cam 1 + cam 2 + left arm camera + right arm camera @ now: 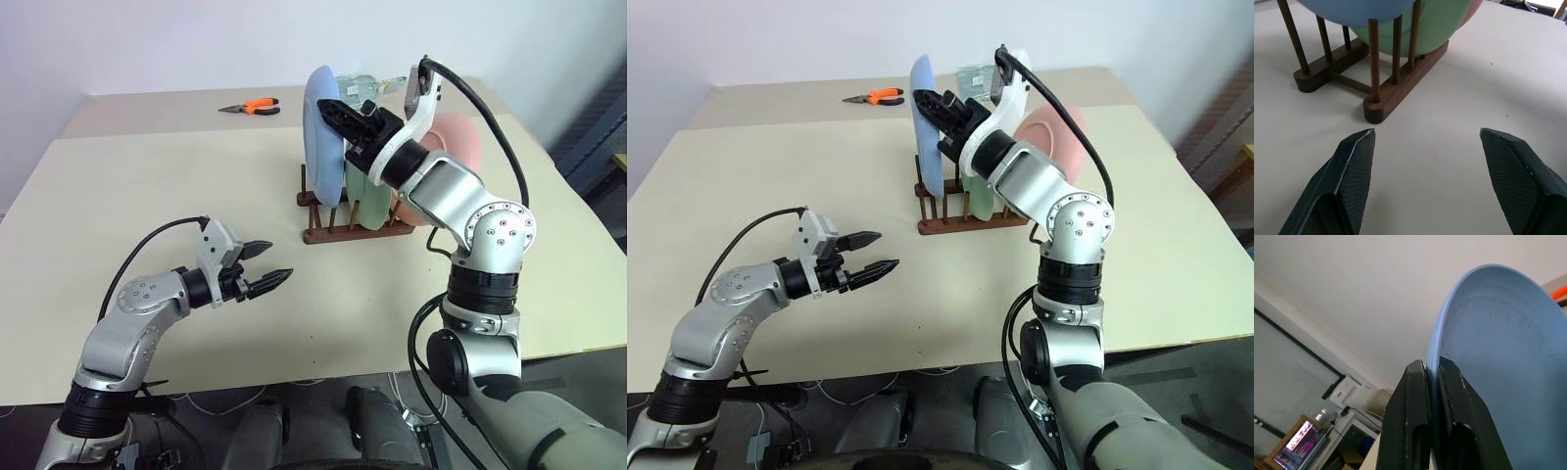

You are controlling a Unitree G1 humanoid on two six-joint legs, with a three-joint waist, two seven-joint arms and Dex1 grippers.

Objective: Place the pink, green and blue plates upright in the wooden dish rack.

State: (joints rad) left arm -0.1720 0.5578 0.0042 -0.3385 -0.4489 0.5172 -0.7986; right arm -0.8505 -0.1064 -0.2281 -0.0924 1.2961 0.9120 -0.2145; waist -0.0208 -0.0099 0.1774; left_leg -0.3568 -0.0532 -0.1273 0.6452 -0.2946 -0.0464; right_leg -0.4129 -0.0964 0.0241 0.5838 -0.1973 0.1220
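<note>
I'm getting bright, even light across the pale table (147,196), shadows soft and short under the wooden dish rack (348,230). No glare here. Head views look sharp edge to edge. In my right wrist view the blue plate (1498,357) is close and slightly soft; the background monitor glows blurry.

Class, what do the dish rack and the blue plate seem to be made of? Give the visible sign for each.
Dish rack: dark brown wood, smooth satin finish, faint grain on rails and pegs. Blue plate: likely plastic or matte ceramic, with a dull, slightly speckled, glare-free surface.
</note>
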